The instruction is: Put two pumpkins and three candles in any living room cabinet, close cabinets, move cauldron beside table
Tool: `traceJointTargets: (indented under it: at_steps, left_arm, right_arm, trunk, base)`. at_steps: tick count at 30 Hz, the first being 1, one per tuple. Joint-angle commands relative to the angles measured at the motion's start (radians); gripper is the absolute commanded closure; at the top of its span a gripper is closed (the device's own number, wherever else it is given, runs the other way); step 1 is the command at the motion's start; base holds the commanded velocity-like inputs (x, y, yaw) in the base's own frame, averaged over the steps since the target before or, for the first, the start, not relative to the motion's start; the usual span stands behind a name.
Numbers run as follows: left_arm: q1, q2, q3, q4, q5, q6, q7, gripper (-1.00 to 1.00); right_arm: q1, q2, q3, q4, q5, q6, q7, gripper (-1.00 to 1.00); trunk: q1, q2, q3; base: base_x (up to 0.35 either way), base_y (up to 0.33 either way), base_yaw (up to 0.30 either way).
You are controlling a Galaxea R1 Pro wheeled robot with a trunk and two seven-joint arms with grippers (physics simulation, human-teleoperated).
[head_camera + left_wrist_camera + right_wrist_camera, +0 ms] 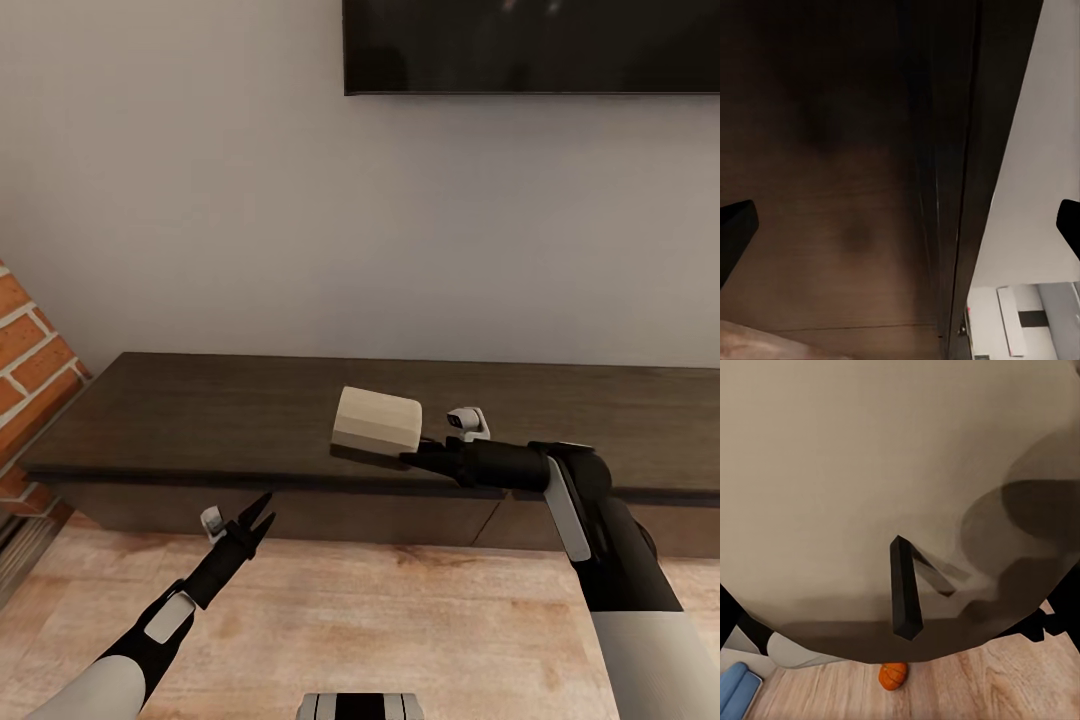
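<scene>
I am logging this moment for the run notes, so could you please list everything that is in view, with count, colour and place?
candle: one, tan-beige, lying sideways over the cabinet top, held by the right hand.
cabinet: one, dark brown, long and low against the wall, fronts closed.
pumpkin: one, orange, on the wood floor, seen in the right wrist view.
television: one, black, on the wall above the cabinet.
brick wall: one, red-orange, beside the cabinet's left end.
floor: pale wood planks.
left hand: black, open, hovering before the cabinet front.
right hand: black, shut on the candle.
</scene>
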Motion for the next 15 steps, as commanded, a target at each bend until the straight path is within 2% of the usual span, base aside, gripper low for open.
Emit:
traceJointTargets:
  at_steps: [1, 6, 11, 15]
  left_arm:
    - [-0.001, 0.0, 0.0, 0.0, 0.006, 0.01, -0.003, -1.0]
    - [-0.001, 0.0, -0.001, -0.002, 0.006, 0.008, -0.007, -1.0]
    - [-0.001, 0.0, -0.001, -0.003, 0.005, 0.007, -0.011, -1.0]
    - [-0.001, 0.0, 0.0, -0.001, 0.004, 0.007, -0.007, -1.0]
  right_arm:
    - [-0.001, -0.001, 0.001, 0.0, -0.004, 0.007, 0.0, 1.0]
    - [-0.001, -0.001, 0.001, 0.0, -0.004, 0.007, 0.0, 1.0]
    - [-0.001, -0.001, 0.001, 0.0, -0.004, 0.007, 0.0, 1.0]
    - [-0.001, -0.001, 0.001, 0.0, -0.004, 0.007, 0.001, 1.0]
  trunk:
    - [0.0, 0.0, -0.001]
    - [0.0, 0.0, -0.001]
    - [0.0, 0.0, -0.001]
    - [0.0, 0.0, -0.001]
  base:
    - [0.0, 0.0, 0.0]
    - [0.001, 0.0, 0.0]
    - [0.218, -0.101, 0.0]
    - [0.097, -0.044, 0.0]
